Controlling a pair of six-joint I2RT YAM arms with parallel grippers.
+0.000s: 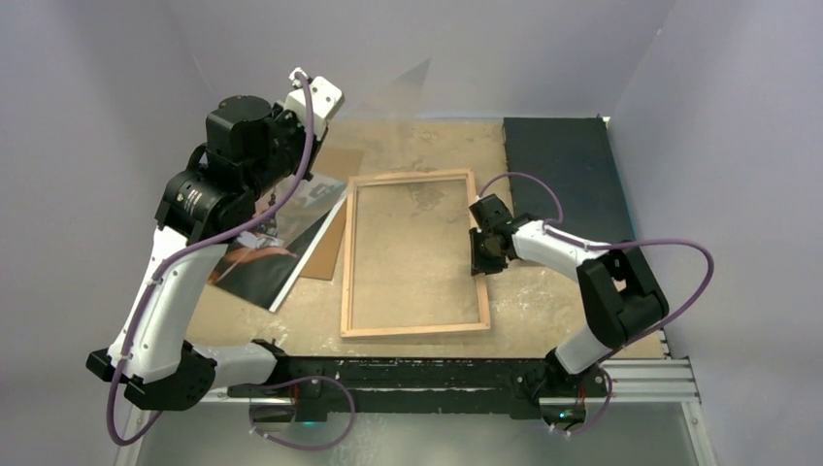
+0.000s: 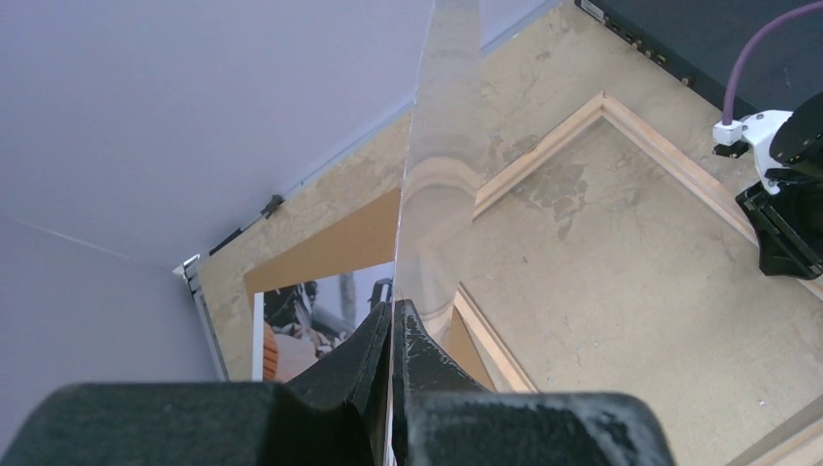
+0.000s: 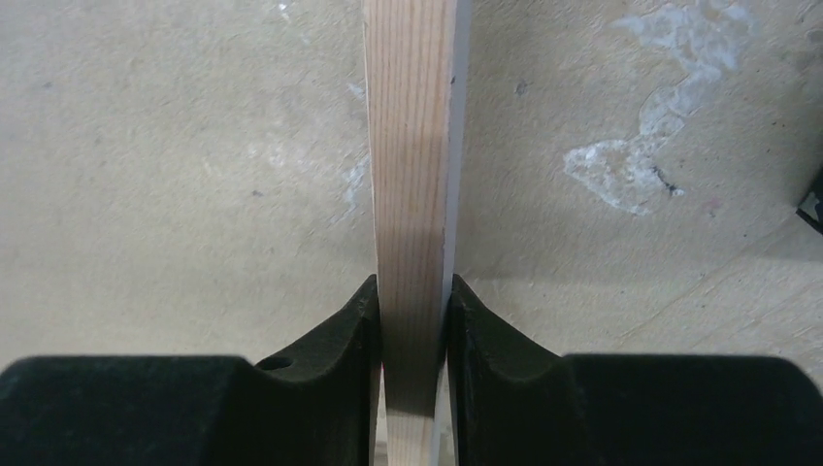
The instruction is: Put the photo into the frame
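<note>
The frame [image 1: 346, 262] lies back up on the table, light wood rails with an empty opening. My right gripper [image 1: 477, 254] is shut on its right rail; the right wrist view shows the fingers [image 3: 412, 301] pinching the wooden rail [image 3: 412, 175]. My left gripper [image 2: 393, 316] is shut on the edge of a clear pane [image 2: 442, 146] and holds it raised and tilted above the table's back left [image 1: 393, 92]. The photo [image 1: 262, 262], dark with orange-brown and white patches, lies flat under the left arm, left of the frame. It also shows in the left wrist view [image 2: 311, 320].
A plain brown backing board [image 1: 333, 243] lies partly under the photo, against the frame's left rail. A black mat [image 1: 563, 165] lies at the back right. Grey walls close in the back and both sides. The arm bases stand on a rail at the near edge.
</note>
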